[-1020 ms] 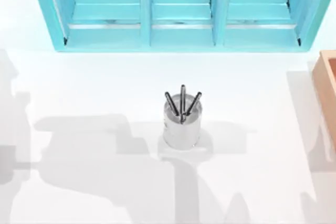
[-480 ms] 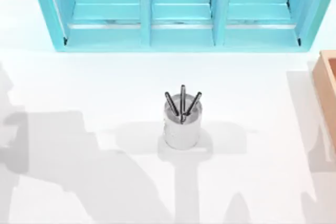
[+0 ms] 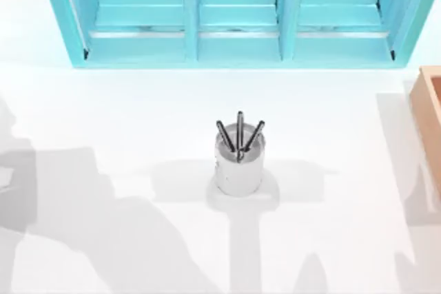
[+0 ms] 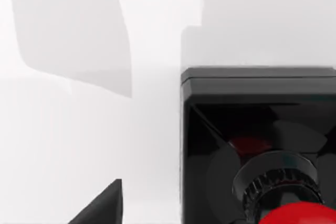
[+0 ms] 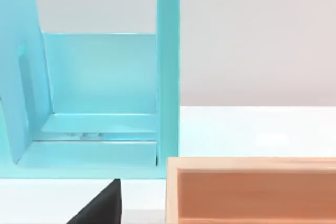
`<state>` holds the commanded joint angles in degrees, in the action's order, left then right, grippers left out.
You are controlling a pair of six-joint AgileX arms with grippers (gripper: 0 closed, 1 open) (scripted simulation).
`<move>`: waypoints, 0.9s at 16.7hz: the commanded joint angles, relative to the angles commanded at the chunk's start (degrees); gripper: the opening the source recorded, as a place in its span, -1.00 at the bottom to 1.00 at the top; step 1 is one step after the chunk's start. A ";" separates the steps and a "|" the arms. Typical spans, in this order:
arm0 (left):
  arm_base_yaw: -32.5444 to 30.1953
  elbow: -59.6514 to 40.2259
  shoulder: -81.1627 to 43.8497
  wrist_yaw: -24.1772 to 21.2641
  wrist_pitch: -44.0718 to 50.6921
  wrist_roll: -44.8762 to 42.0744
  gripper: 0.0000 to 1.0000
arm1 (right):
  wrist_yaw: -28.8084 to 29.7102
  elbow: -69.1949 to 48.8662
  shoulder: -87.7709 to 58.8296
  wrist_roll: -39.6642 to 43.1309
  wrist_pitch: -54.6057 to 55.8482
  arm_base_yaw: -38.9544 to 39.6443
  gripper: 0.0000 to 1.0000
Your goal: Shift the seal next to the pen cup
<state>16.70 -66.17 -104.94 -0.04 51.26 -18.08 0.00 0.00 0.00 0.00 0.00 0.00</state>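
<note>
Left hand [image 4: 102,205]: 1 dark fingertip shows at the edge of the left wrist view, close beside the seal; whether the fingers are spread or pressed together cannot be told. Right hand [image 5: 100,205]: parked, facing the turquoise 3-bay shelf unit [image 5: 100,103] and the tan wooden box [image 5: 252,190]; its state cannot be told either.

The seal [image 4: 257,145], a glossy red ball knob on a black square block, sits upright on the white tabletop [image 4: 63,129], right under the left wrist camera.

The shiny silver-white cylindrical pen cup [image 3: 238,166] with 3 dark grey pens stands mid-tabletop, in front of the shelf unit's middle bay.

Change over the last second: in the top view the arm shadow on the left of the tabletop has slid leftward and toward the near edge; the cup has not moved. Judgement: the left arm is settling over the seal, so the grasp is at hand and the shift itself not yet begun.

No brands, labels or legible writing on anything.
</note>
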 joint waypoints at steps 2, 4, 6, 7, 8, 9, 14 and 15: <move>0.00 0.00 0.00 0.00 0.00 0.00 0.55 | 0.00 0.00 0.00 0.00 0.00 0.00 1.00; 0.00 0.00 0.00 0.00 0.00 0.00 0.25 | 0.00 0.00 0.00 0.00 0.00 0.00 1.00; 0.00 0.00 0.00 0.00 0.00 0.00 -0.06 | 0.00 0.00 0.00 0.00 0.00 0.00 1.00; 0.00 0.00 0.00 0.00 0.00 0.00 -0.21 | 0.00 0.00 0.00 0.00 0.00 0.00 1.00; 0.00 0.00 0.00 0.00 0.00 0.00 -0.36 | 0.00 0.00 0.00 0.00 0.00 0.00 1.00; 0.00 0.00 0.00 0.00 0.00 0.00 -0.51 | 0.00 0.00 0.00 0.00 0.00 0.00 1.00; 0.00 0.00 0.00 0.00 0.00 0.00 -1.00 | 0.00 0.00 0.00 0.00 0.00 0.00 1.00; 0.00 0.00 0.00 0.00 0.00 0.00 -1.00 | 0.00 0.00 0.00 0.00 0.00 0.00 1.00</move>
<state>16.70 -66.17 -104.94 -0.04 51.26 -18.08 0.00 0.00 0.00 0.00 0.00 0.00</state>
